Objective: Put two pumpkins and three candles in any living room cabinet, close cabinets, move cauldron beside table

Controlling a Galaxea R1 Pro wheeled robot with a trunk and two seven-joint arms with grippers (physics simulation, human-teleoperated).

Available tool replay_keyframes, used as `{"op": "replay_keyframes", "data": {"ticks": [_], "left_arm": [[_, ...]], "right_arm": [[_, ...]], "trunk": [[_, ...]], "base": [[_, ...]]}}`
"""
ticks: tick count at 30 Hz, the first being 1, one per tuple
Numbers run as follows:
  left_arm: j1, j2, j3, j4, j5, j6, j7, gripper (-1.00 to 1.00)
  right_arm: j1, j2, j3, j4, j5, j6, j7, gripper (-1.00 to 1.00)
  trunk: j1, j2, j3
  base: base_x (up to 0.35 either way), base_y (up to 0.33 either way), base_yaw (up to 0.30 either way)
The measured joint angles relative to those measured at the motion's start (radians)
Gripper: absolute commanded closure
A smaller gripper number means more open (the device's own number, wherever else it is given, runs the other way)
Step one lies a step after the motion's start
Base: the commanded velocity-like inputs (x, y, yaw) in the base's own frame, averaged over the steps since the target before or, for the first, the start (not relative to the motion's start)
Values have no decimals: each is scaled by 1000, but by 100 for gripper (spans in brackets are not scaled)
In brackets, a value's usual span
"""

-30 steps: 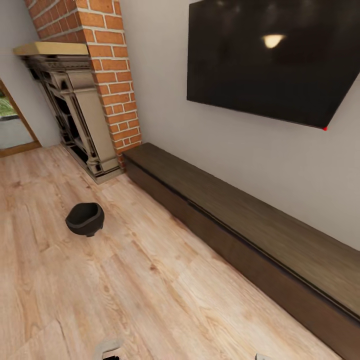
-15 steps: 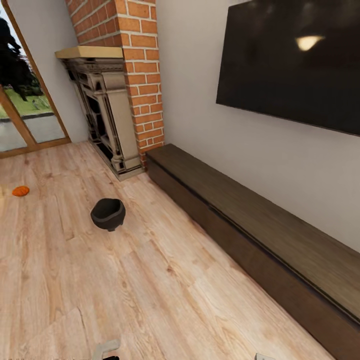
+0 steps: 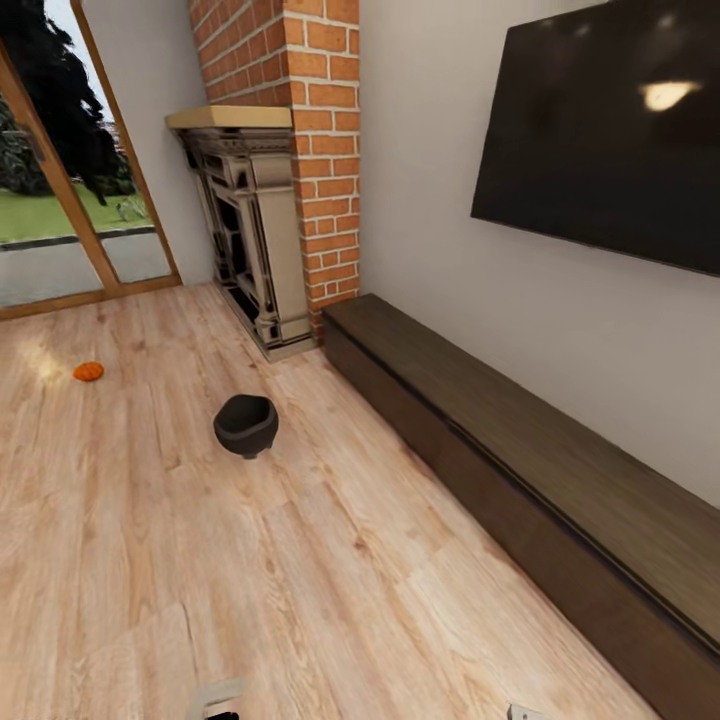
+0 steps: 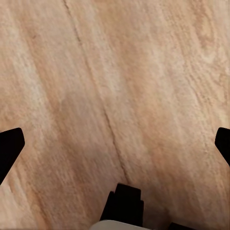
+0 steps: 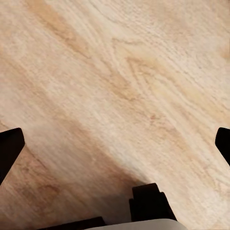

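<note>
A small orange pumpkin (image 3: pixel 88 371) lies on the wood floor at the far left, near the glass door. The black cauldron (image 3: pixel 246 425) stands on the floor in the middle, a short way out from the cabinet. The long low dark-brown cabinet (image 3: pixel 520 470) runs along the wall at the right, with its fronts shut. My left gripper (image 4: pixel 115 143) hangs open over bare floor, its dark fingertips (image 4: pixel 9 148) at the picture's edges. My right gripper (image 5: pixel 115 143) is likewise open above the floorboards, with nothing between its fingertips (image 5: pixel 9 146).
A brick chimney with a stone fireplace (image 3: pixel 255 230) stands at the cabinet's far end. A large black TV (image 3: pixel 610 130) hangs on the wall above the cabinet. A wood-framed glass door (image 3: pixel 60 200) fills the far left. Open floor lies between me and the cauldron.
The head camera has swung left: everything has shifted right in the picture, and the glass door and the pumpkin have come further into view. Nothing in the room has moved.
</note>
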Motion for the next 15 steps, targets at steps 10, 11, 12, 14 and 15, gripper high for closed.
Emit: {"op": "replay_keyframes", "data": {"ticks": [10, 11, 12, 14, 15], "left_arm": [[0, 0, 0, 0, 0, 0, 0, -100], [0, 1, 0, 0, 0, 0, 0, -100], [0, 1, 0, 0, 0, 0, 0, -100], [0, 0, 0, 0, -1, 0, 0, -100], [0, 0, 0, 0, -1, 0, 0, -100]], "right_arm": [[0, 0, 0, 0, 0, -7, 0, -100], [0, 0, 0, 0, 0, -8, 0, -100], [0, 0, 0, 0, 0, -8, 0, -100], [0, 0, 0, 0, 0, -8, 0, -100], [0, 0, 0, 0, 0, -8, 1, -100]], "trunk": [[0, 0, 12], [0, 0, 12], [0, 0, 12], [0, 0, 12], [0, 0, 12]], "base": [[38, 0, 156], [64, 0, 21], [41, 0, 14], [21, 0, 7], [9, 0, 3]]}}
